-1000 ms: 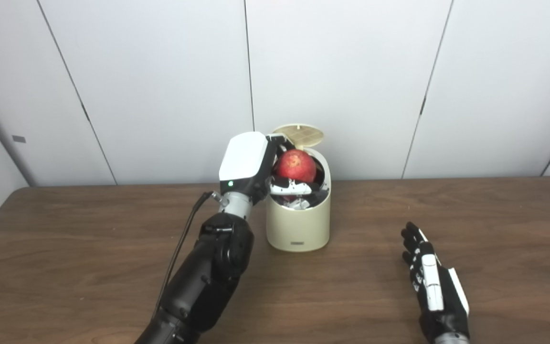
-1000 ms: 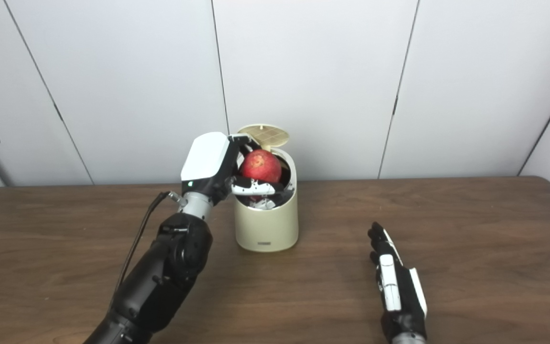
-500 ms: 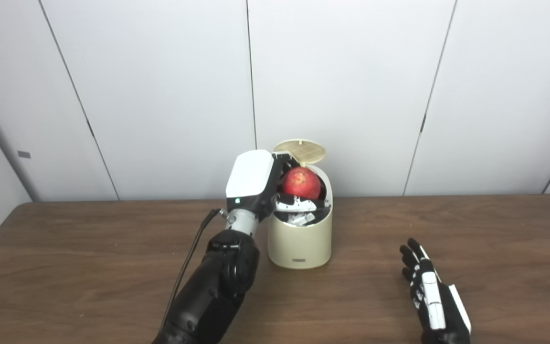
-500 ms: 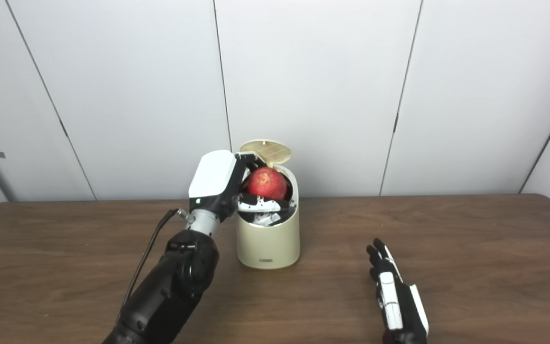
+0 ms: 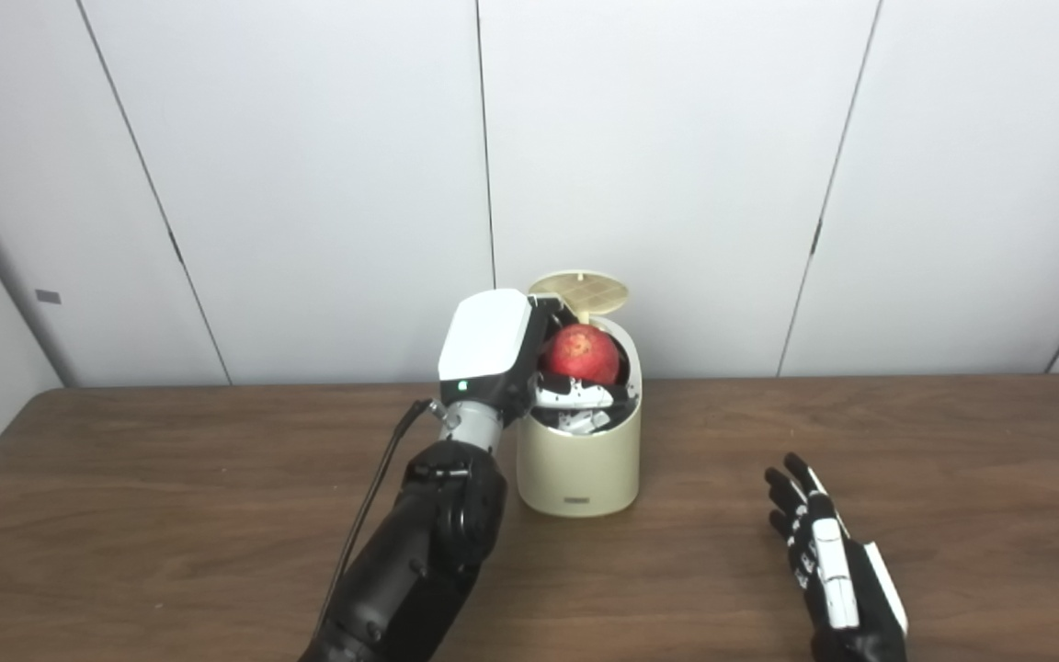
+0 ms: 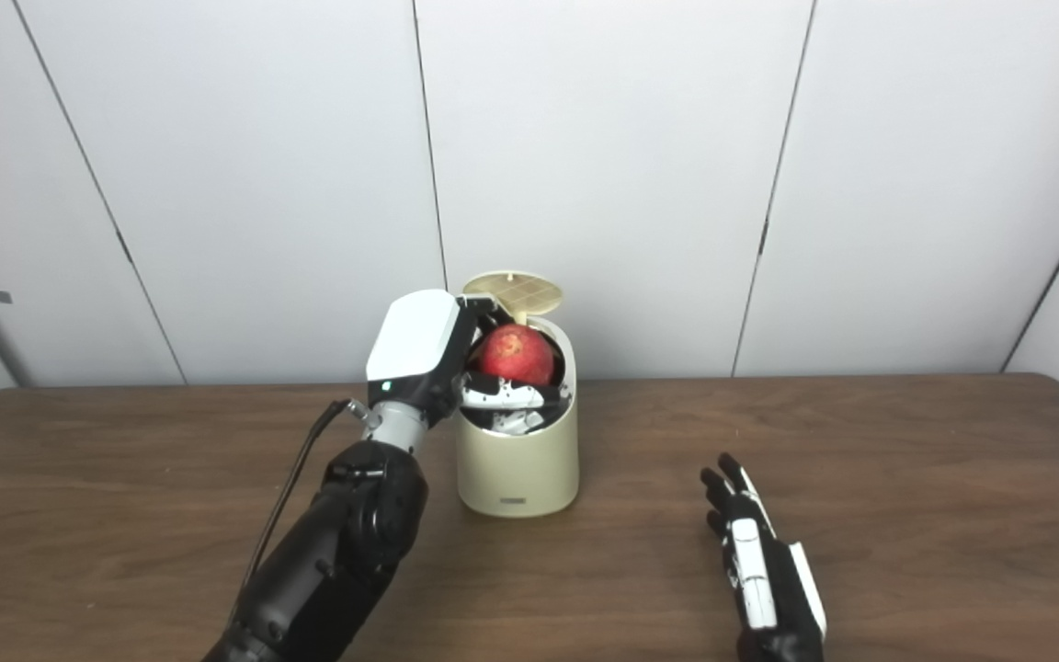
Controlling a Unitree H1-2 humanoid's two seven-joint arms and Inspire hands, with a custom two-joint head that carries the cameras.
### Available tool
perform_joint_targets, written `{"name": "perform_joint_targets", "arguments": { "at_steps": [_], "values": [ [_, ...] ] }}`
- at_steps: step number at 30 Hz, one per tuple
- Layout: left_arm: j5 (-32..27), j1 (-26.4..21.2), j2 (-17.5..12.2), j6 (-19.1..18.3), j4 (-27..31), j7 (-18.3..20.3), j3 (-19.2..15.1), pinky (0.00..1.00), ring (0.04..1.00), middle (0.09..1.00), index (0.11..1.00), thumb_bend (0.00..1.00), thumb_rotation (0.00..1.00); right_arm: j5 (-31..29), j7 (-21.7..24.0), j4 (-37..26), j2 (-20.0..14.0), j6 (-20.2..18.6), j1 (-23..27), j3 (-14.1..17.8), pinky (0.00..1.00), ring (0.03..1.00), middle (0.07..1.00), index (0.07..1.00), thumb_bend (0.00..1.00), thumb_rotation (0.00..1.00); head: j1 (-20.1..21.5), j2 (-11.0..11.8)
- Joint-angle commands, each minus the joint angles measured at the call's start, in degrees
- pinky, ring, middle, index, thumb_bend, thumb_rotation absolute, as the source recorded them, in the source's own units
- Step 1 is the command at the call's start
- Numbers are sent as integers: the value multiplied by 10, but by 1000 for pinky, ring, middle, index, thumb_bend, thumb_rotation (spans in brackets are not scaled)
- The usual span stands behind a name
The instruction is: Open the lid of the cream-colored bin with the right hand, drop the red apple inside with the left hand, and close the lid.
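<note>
The cream-colored bin (image 5: 577, 464) stands at the back middle of the table with its round lid (image 5: 578, 288) tipped up and open behind the mouth. My left hand (image 5: 502, 354) hovers over the bin's mouth, starting to open around the red apple (image 5: 580, 353), which sits right at the opening with my fingers under it. My right hand (image 5: 828, 570) lies low over the table to the right of the bin, open, fingers stretched forward and holding nothing.
The wooden table (image 5: 171, 515) runs wide on both sides of the bin. White wall panels (image 5: 309, 165) rise just behind the table's back edge. A black cable (image 5: 373, 510) runs along my left forearm.
The camera tilted, so the whole scene sits lower than a second ago. My left hand still holds the apple at the bin's mouth; it has barely moved. The right hand is unchanged.
</note>
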State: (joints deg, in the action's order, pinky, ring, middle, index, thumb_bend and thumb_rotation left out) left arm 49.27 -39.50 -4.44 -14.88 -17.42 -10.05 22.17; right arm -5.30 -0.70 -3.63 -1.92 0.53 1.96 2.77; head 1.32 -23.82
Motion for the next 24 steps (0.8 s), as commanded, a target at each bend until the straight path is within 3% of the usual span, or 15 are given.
{"name": "perform_joint_targets", "arguments": {
  "at_steps": [1, 5, 11, 16, 24],
  "values": [
    [9, -16, -4, -10, 8, 14, 3, 523, 634, 690, 624, 987, 51, -7, 6, 0, 1, 13, 5, 3, 968, 950, 904, 948, 545, 946, 1, 0],
    [13, -13, -7, -12, 12, 19, 5, 464, 584, 649, 612, 1000, 96, -10, 7, -1, 0, 12, 5, 3, 966, 946, 888, 937, 526, 945, 2, 0],
    [13, -7, -10, -20, 27, 35, 5, 529, 658, 724, 681, 1000, 127, -12, 9, -12, -2, 1, 2, 2, 959, 948, 878, 928, 521, 952, 2, -2],
    [8, -5, -11, -17, 32, 35, 2, 545, 655, 709, 687, 1000, 98, -12, 7, -18, 0, -8, 1, 3, 964, 948, 871, 923, 500, 961, 3, -3],
    [11, -5, -13, -16, 32, 36, 4, 552, 662, 715, 690, 1000, 137, -18, 7, -18, 0, -10, 2, 6, 986, 953, 865, 923, 502, 948, 2, -4]
  ]
}}
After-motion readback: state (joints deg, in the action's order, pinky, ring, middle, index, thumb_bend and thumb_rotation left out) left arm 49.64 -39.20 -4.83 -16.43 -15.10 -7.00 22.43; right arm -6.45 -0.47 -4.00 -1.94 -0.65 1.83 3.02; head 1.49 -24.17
